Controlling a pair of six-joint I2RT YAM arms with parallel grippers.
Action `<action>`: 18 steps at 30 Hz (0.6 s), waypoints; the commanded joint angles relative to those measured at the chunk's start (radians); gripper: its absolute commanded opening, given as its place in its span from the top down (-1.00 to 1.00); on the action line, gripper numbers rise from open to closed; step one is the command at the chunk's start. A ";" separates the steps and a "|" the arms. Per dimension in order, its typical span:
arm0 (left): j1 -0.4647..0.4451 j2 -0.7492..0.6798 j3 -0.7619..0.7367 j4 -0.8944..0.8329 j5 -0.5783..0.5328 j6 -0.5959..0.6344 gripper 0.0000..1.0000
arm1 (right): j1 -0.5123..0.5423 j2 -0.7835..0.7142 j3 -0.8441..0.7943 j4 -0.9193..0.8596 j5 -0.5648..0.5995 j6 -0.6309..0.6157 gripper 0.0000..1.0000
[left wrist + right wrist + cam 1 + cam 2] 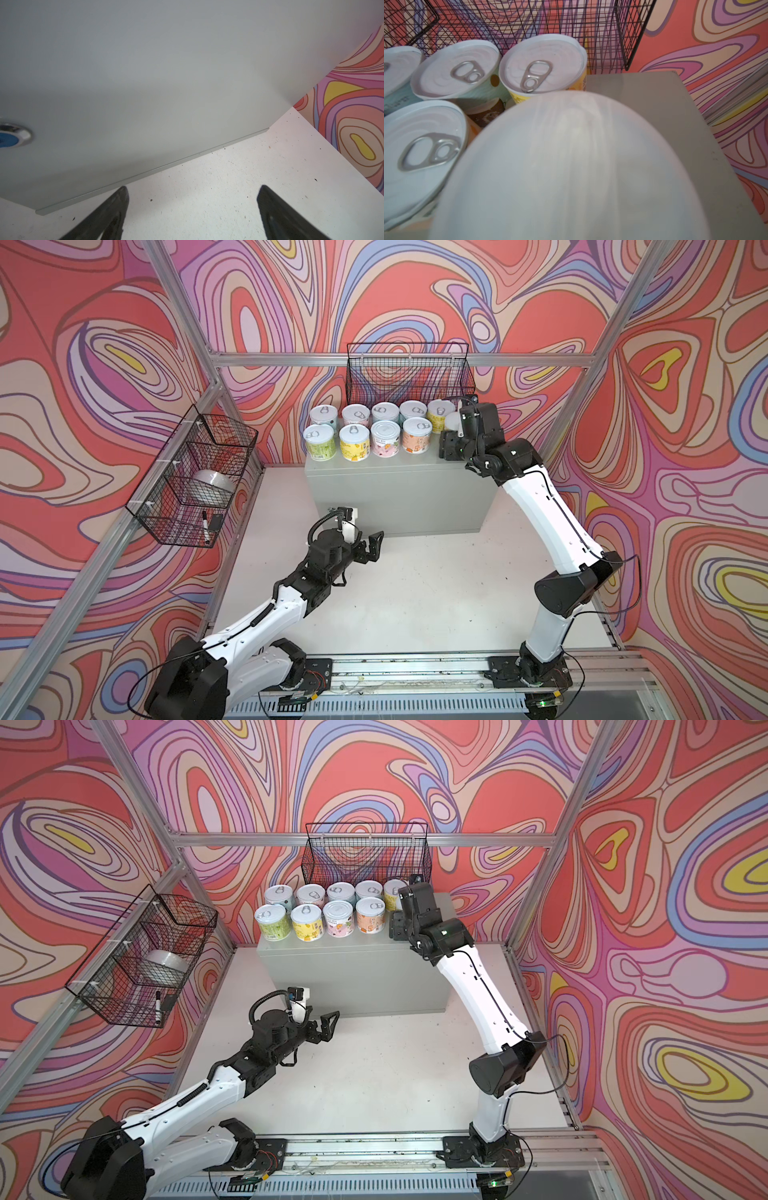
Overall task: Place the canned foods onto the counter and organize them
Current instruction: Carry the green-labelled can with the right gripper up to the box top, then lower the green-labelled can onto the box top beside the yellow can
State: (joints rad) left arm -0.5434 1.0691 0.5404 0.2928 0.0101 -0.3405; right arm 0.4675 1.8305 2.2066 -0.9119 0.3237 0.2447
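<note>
Hanging on the left wall, a black wire basket (195,481) holds a roll of clear tape (214,485) and a black marker (205,526). To its right, the left gripper (373,546) hovers above the white floor (395,593) in front of the counter (395,489). Its fingers (116,207) are spread wide with nothing between them. The left wrist view shows the counter's grey front, its round lock (12,135) and its bottom edge just ahead of the fingertips.

On the counter's flat top the canned foods (338,892) stand upright in two rows, packed close together. In both top views the back row has five cans and ends on the right with the back yellow can (439,412). The front row has four: a green can (319,441), the front yellow can (354,441), a pink can (385,437) and an orange can (416,434).

Just right of the orange can, a tenth can (452,421) shows only its pale lid beside the right gripper (451,435). In the right wrist view that lid is a blurred disc that fills most of the frame and hides the fingers. I cannot tell whether the jaws are clamped on it, or whether it rests on the counter. Behind the rows a second wire basket (409,373) hangs on the back wall.
</note>
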 commanded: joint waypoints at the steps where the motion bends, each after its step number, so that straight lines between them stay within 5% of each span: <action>1: -0.003 -0.008 -0.005 -0.006 -0.017 0.012 -0.97 | -0.003 -0.002 0.017 0.059 0.005 0.005 0.16; 6: -0.003 -0.005 -0.003 -0.006 -0.017 0.012 -0.96 | -0.003 -0.010 0.015 0.074 -0.006 0.003 -0.26; 18: -0.003 -0.017 -0.004 -0.018 -0.028 0.016 -0.96 | -0.003 -0.011 0.026 0.082 -0.032 -0.008 -0.76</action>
State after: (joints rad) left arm -0.5434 1.0691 0.5404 0.2855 -0.0048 -0.3374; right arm 0.4667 1.8305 2.2093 -0.8719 0.2970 0.2417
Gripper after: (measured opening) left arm 0.983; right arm 0.874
